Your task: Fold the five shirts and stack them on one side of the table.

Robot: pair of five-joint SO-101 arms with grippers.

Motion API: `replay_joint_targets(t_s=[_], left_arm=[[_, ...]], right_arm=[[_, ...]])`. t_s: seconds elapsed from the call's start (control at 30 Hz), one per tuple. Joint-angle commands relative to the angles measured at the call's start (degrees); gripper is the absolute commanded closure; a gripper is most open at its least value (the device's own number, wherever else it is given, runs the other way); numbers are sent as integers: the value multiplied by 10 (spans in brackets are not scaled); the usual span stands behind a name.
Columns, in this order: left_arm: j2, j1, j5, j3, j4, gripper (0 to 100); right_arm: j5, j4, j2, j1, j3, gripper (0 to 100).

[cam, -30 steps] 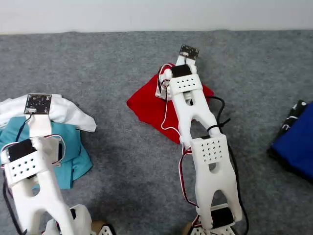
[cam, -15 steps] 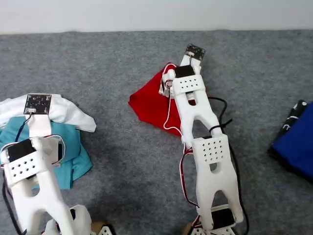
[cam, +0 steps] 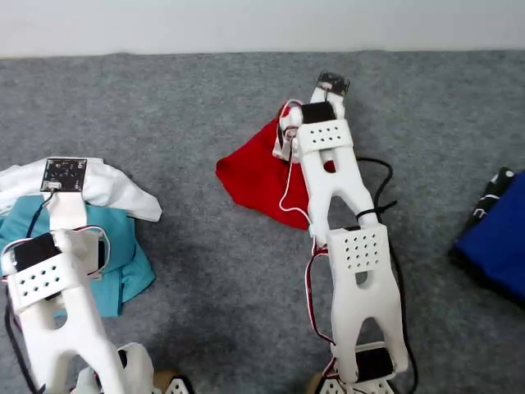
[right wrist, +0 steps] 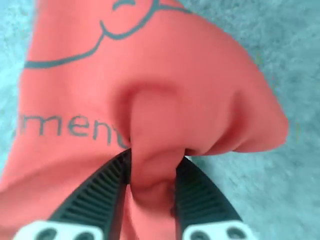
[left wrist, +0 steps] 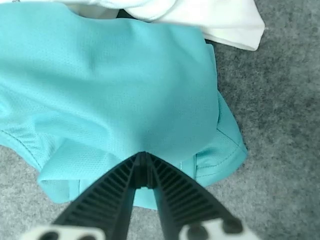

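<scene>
A red shirt (cam: 256,179) lies crumpled on the grey table near its middle, under the right arm. My right gripper (right wrist: 151,161) is shut on a pinched fold of the red shirt (right wrist: 150,85), which bunches up between the black fingers (right wrist: 105,187). At the left, a teal shirt (cam: 123,254) lies in front of a white shirt (cam: 115,187). My left gripper (left wrist: 145,167) is shut with nothing in it, just above the teal shirt (left wrist: 110,90); the white shirt (left wrist: 210,20) shows beyond it. A blue shirt (cam: 496,238) sits at the right edge.
A dark garment (cam: 492,193) lies tucked against the blue shirt at the far right. Bare grey table (cam: 164,98) stretches across the back and between the two arms. A pale wall runs along the table's far edge.
My right gripper has moved a little to the right and away from me with the red shirt, dragging its cloth along and narrowing the heap. The left arm has kept still.
</scene>
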Motion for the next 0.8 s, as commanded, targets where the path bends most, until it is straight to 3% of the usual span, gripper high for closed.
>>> replay_joint_targets(t_s=[0.0,0.17,0.47,0.77], left_arm=[[-14,3,-1,-7,-9,998],[-14,3,-1,-9,-4,998],[-11,3,0,-6,-7,998],[-11,3,0,-7,-8,998]], right_arm=[[39,65,-65,8,-70,989],[83,127,-67,46,-146,989],[185,135,-70,165,-212,991],[271,135,-215,260,-60,991]])
